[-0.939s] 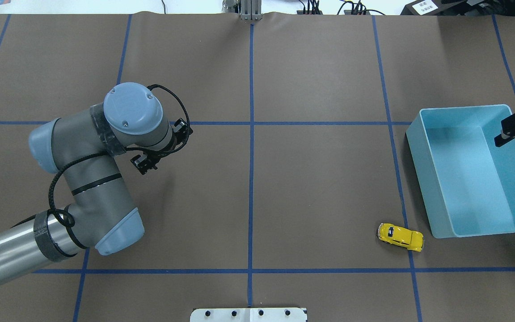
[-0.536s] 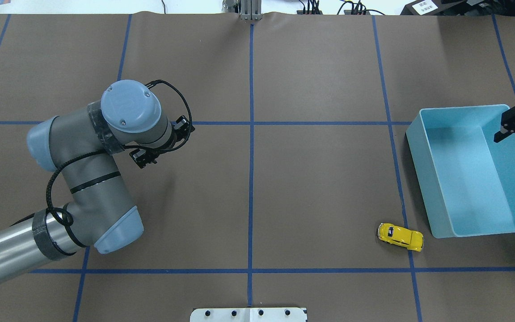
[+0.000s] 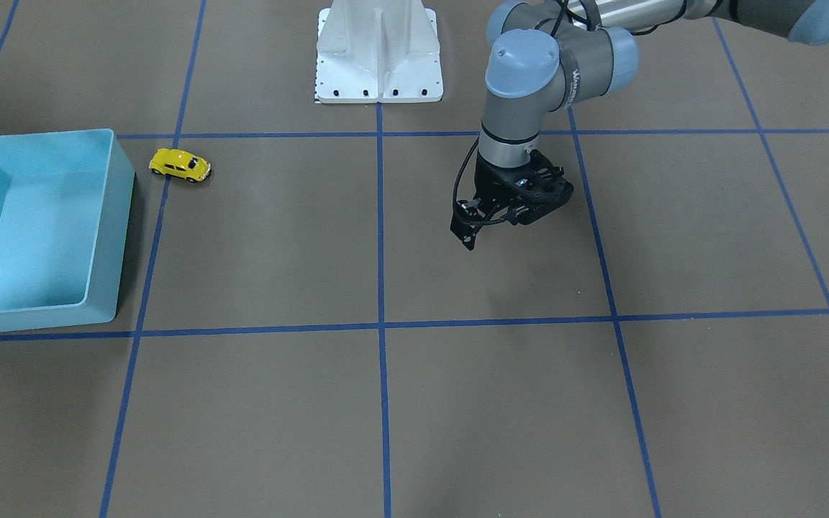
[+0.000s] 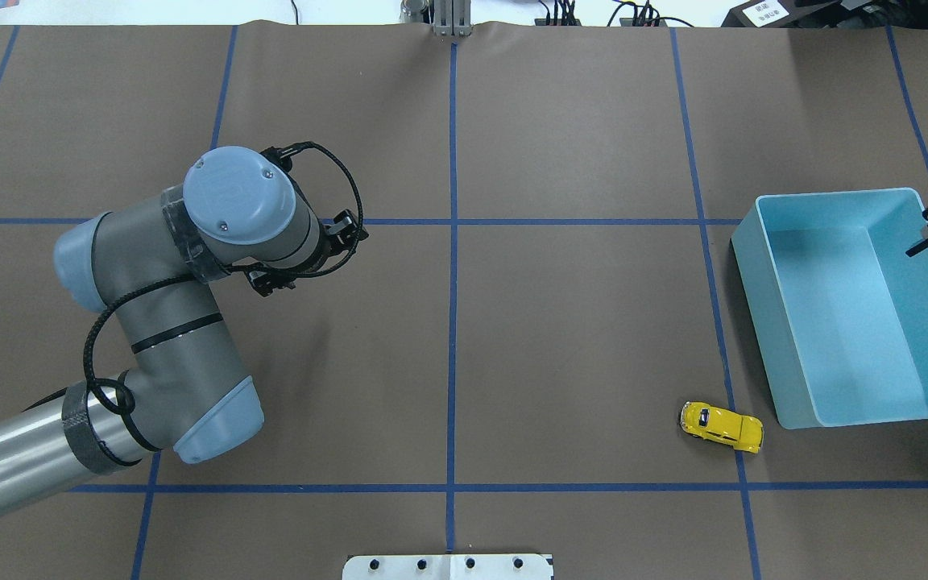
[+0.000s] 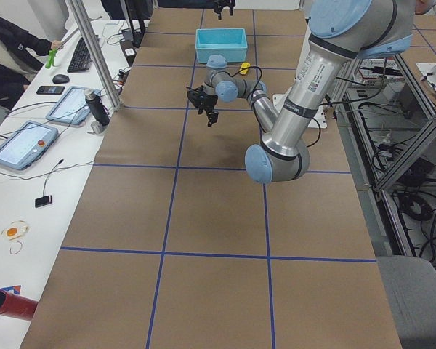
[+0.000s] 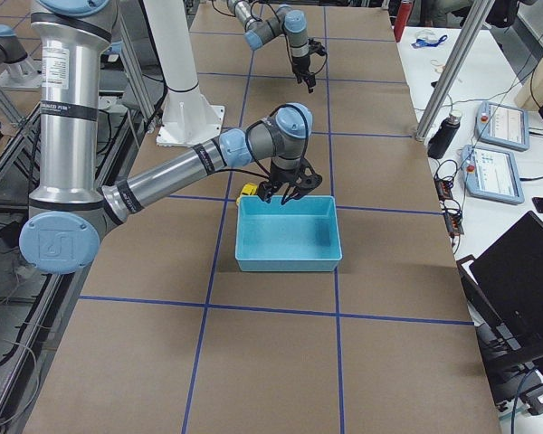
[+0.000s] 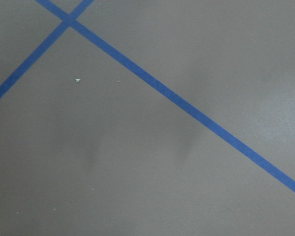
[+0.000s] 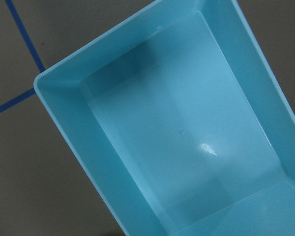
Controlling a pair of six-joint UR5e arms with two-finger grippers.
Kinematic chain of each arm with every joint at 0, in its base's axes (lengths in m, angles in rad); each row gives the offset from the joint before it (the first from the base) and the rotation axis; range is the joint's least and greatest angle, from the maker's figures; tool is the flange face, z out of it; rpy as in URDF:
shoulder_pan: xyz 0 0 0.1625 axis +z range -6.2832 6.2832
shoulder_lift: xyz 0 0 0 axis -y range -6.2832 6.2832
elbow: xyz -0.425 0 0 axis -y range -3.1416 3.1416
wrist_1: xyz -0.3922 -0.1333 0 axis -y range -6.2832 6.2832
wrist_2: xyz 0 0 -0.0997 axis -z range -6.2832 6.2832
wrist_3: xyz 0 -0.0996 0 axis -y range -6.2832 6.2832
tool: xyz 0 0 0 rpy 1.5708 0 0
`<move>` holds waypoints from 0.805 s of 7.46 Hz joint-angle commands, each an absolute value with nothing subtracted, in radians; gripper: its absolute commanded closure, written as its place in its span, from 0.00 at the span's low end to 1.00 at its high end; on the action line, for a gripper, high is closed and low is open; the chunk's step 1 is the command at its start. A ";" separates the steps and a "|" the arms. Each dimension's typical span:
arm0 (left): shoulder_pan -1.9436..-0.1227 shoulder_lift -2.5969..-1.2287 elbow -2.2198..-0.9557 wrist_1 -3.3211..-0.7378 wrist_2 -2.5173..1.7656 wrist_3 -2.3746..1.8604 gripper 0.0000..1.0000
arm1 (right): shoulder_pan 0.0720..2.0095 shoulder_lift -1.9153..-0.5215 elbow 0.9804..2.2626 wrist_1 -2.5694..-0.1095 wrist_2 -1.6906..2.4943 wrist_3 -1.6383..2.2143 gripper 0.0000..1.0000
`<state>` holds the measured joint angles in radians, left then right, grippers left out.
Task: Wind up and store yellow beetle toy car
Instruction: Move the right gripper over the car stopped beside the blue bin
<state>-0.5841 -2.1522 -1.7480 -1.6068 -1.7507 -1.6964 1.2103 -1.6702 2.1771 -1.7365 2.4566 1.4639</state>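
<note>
1. task object. the yellow beetle toy car (image 4: 720,425) stands on its wheels on the table (image 4: 577,322), just beside the near corner of the light-blue bin (image 4: 770,322) and outside it. it sits partly across a blue tape line. nothing touches it. the right wrist view shows the bin interior bare, so storage is not yet done.

2. reason for the layout. the car is parked close to the bin, so the final transfer is judged to be short. the open brown surface toward the centre gives room for a pull-back stroke, which a wind-up of this kind probably needs. neither step appears to have started.

3. left arm. the left gripper (image 3: 504,216) hangs above bare table in the left half, well apart from the car and the bin. the elbow is folded and the wrist points the tool roughly straight down. its fingers stand apart and grip nothing. the left wrist view shows only brown paper, tape lines and 2 faint finger shadows.

4. right arm. the right gripper (image 4: 927,229) hovers over the far right rim of the bin, above the cavity and not in contact with it. the tool axis points down into the bin. its fingers are spread and carry nothing.

5. assessment. the right arm is the nearer of the 2 to the car, and is judged the likelier one to make the pick.
</note>
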 commanded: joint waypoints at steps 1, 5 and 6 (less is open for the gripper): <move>-0.548 -2.149 -1.752 -1.621 -1.736 -1.675 0.00 | 1.207 -1.667 2.224 -1.697 2.488 1.714 0.00; -0.499 -2.145 -1.759 -1.621 -1.680 -1.666 0.00 | 1.019 -1.667 2.217 -1.552 2.439 2.003 0.00; -0.496 -2.145 -1.767 -1.621 -1.674 -1.666 0.00 | 0.962 -1.666 2.217 -1.549 2.386 2.055 0.00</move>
